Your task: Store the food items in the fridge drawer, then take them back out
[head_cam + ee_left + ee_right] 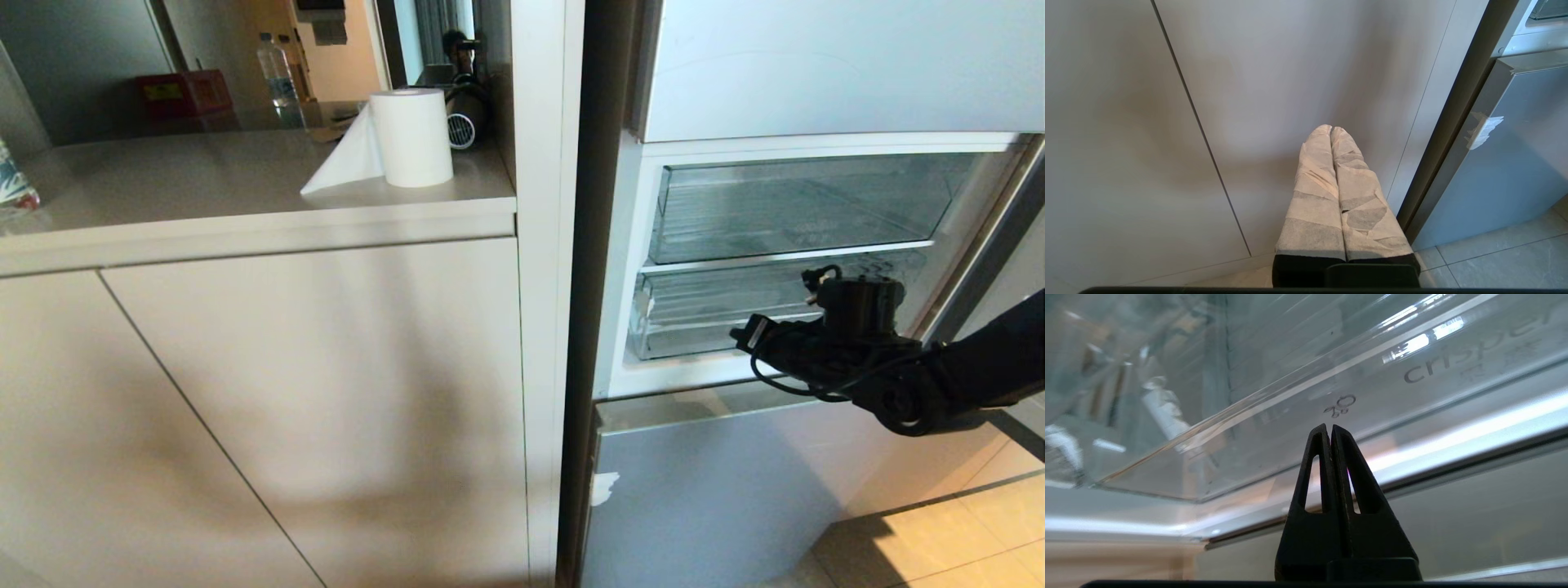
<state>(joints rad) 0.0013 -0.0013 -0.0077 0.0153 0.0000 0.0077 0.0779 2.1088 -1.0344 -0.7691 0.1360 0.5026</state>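
The fridge drawer [694, 306] is the lower clear plastic bin in the open fridge compartment, pushed in. In the right wrist view its front wall [1412, 379] carries the word "crisper". My right gripper [744, 335] reaches in from the right and sits just in front of that wall, low near its bottom edge. The black fingers [1329, 426] are shut with nothing between them. My left gripper [1331, 128], with tape-wrapped fingers, is shut and empty, low down in front of the cabinet door. No food items are in view.
Another clear tray [800, 204] sits above the drawer. A pale blue fridge panel [718, 490] lies below the compartment, and another [841, 65] above it. Left of the fridge stands a white cabinet [286, 392] whose counter holds a paper roll [412, 135].
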